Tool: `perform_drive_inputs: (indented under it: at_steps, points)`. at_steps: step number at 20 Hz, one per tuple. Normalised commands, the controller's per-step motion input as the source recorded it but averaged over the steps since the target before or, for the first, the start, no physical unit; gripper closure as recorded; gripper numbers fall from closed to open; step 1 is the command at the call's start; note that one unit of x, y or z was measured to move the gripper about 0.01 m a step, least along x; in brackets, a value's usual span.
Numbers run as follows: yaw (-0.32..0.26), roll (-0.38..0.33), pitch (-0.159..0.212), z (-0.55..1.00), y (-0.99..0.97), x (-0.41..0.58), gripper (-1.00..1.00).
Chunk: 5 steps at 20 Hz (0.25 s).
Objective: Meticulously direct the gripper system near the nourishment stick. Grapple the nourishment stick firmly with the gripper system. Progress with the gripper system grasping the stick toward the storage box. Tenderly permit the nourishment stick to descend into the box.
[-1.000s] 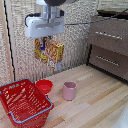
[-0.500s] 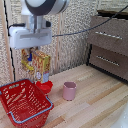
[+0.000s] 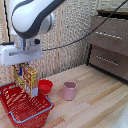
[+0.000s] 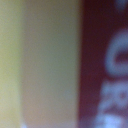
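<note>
Since 0.5 s ago the gripper system (image 3: 25, 66) has carried the nourishment stick (image 3: 27, 79) further toward the exterior view's left; fingers pinch its top, package hanging upright over the storage box (image 3: 20, 111), red bowl (image 3: 45, 86) and pink cup (image 3: 69, 91) to the right. Wrist view: only the blurred nourishment stick (image 4: 100, 65) print, very close.

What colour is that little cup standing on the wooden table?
Pink: the small pink cup shows best in the exterior view.

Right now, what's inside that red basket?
The snack package, hanging from the gripper, dips its lower end into the red basket. Otherwise only the basket's lattice floor shows. The near wall partly screens the bottom, so anything small there can't be seen.
</note>
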Motion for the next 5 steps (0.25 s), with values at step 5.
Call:
perform_drive_inputs:
  at_steps: [5]
  points:
    - [-0.002, 0.0, 0.054, 0.19, -0.02, 0.194, -1.0]
